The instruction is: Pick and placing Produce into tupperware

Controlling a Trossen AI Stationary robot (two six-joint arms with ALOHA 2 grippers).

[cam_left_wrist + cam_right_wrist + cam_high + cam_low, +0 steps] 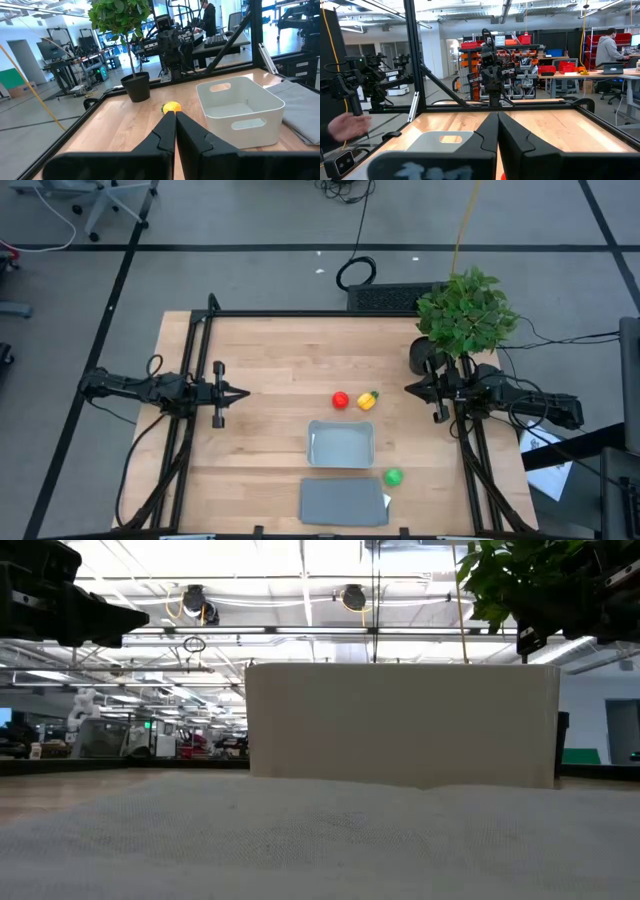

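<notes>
The left end effector (240, 392) hovered by the table's (260, 350) left edge, its fingers pressed together on nothing. Toward the table's middle lay the red round piece (340, 400), with the yellow piece with a green tip (367, 401) just beside it. Below them, nearer the front edge, sat the tupperware (341, 444), holding nothing, and the flat grey lid (343, 502) lay at the front edge. The green round piece (393, 477) rested near the tupperware's right front corner. The right end effector (411, 388) waited by the right edge beside the potted plant (466, 310), likewise closed and empty. The task looked unstarted: all three pieces remained to be placed.
</notes>
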